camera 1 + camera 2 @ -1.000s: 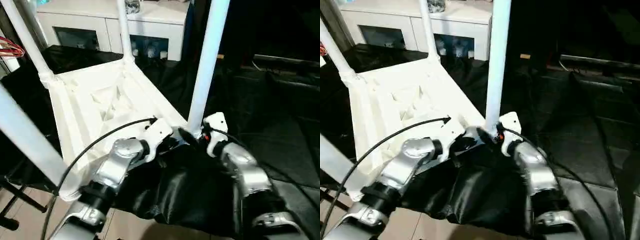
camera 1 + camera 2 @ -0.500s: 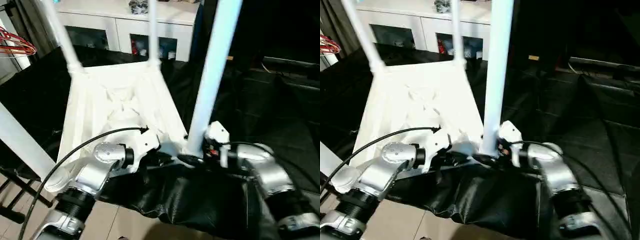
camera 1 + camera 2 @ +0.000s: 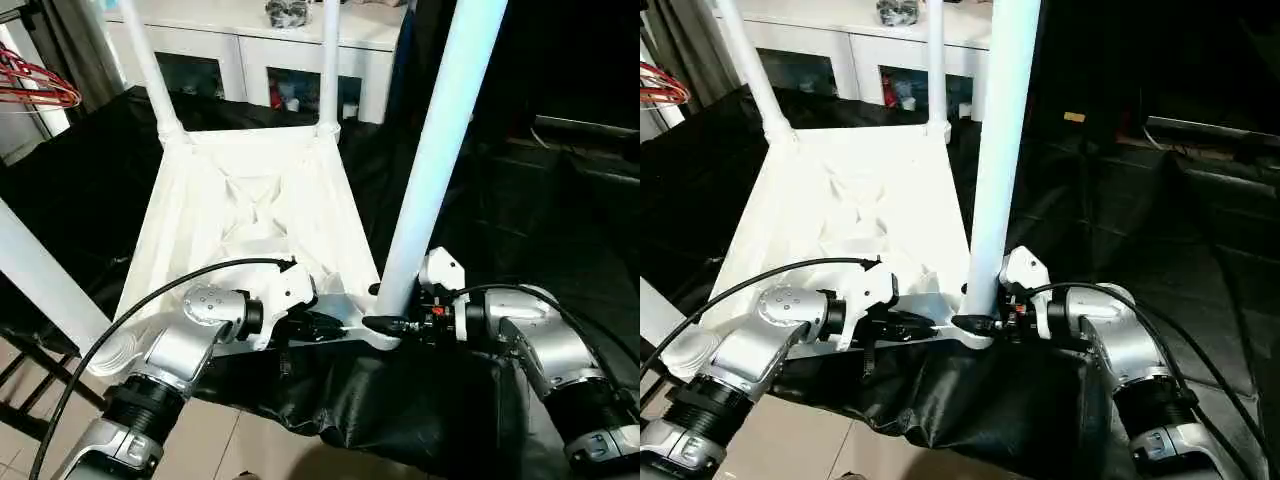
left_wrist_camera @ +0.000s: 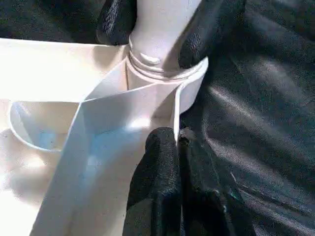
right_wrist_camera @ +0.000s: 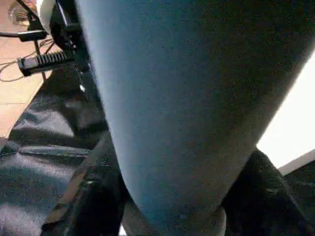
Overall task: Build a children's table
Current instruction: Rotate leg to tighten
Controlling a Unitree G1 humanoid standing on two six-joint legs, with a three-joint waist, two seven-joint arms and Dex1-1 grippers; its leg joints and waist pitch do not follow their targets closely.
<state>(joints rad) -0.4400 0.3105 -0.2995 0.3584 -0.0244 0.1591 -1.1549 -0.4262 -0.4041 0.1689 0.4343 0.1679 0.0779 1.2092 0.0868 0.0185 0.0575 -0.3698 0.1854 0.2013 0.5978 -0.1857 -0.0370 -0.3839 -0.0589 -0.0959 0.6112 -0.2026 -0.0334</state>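
The children's table lies upside down on black cloth, its ribbed white tabletop (image 3: 250, 200) facing up. Its white legs stand in the corner sockets. The near right leg (image 3: 430, 170) rises just in front of me. My right gripper (image 3: 385, 322) is shut on that leg's base, one black finger (image 4: 115, 19) on each side just above the socket (image 4: 162, 78). In the right wrist view the leg (image 5: 187, 98) sits between the fingers (image 5: 88, 201). My left gripper (image 3: 325, 325) is shut on the tabletop's thin rim wall (image 4: 167, 113) beside that socket.
Two far legs (image 3: 150, 70) (image 3: 328, 60) and the near left leg (image 3: 40, 280) stand upright around the work. A white glass-doored cabinet (image 3: 260, 50) is behind the table. Red hangers (image 3: 40, 90) show at the far left. Black cloth (image 3: 400, 400) drapes over the front edge.
The camera has swung, so the whole scene has shifted. My right gripper's fingers have closed in around the near right leg's base. My left gripper keeps its hold on the rim.
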